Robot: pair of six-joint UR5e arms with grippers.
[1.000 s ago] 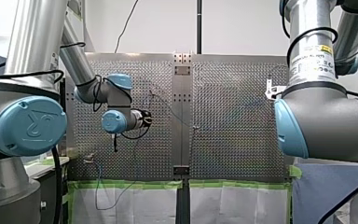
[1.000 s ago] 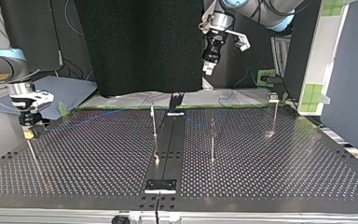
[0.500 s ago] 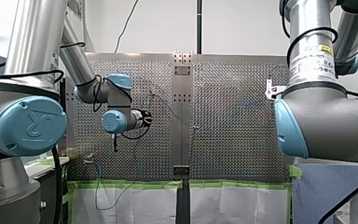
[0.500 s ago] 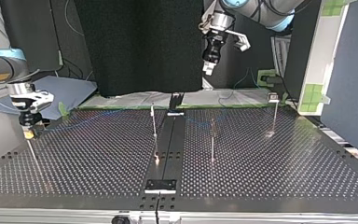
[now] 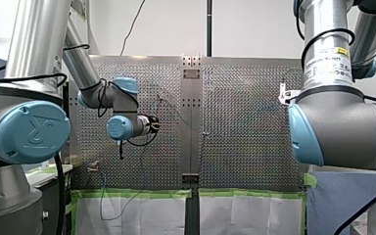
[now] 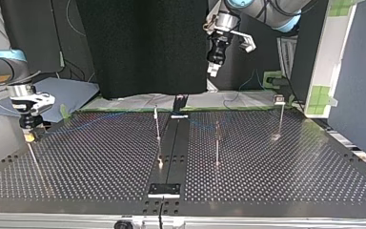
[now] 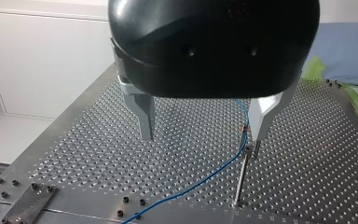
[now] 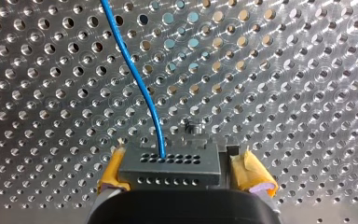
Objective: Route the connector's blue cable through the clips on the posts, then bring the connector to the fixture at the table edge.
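Observation:
In the right wrist view the grey connector (image 8: 170,165) sits between my right gripper's (image 8: 182,173) yellow pads (image 8: 251,171). Both pads press against its sides, so the jaws are closed on it. The blue cable (image 8: 140,84) leaves the connector across the perforated plate. In the top view my right gripper (image 6: 28,130) hangs low at the table's left edge. My left gripper (image 7: 203,136) is open and holds nothing; its metal fingers (image 7: 147,119) hover above the table. One finger is beside a post's clip (image 7: 247,142) that the blue cable (image 7: 205,179) passes through. My left gripper (image 6: 213,70) hangs high at the back.
Thin posts stand on the table (image 6: 100,162): one (image 6: 157,125) left of the centre rail (image 6: 174,143), one (image 6: 217,145) right of it, one (image 6: 281,117) far right. Green tape and white sheets line the table's edge (image 5: 137,193) nearest the front view's camera.

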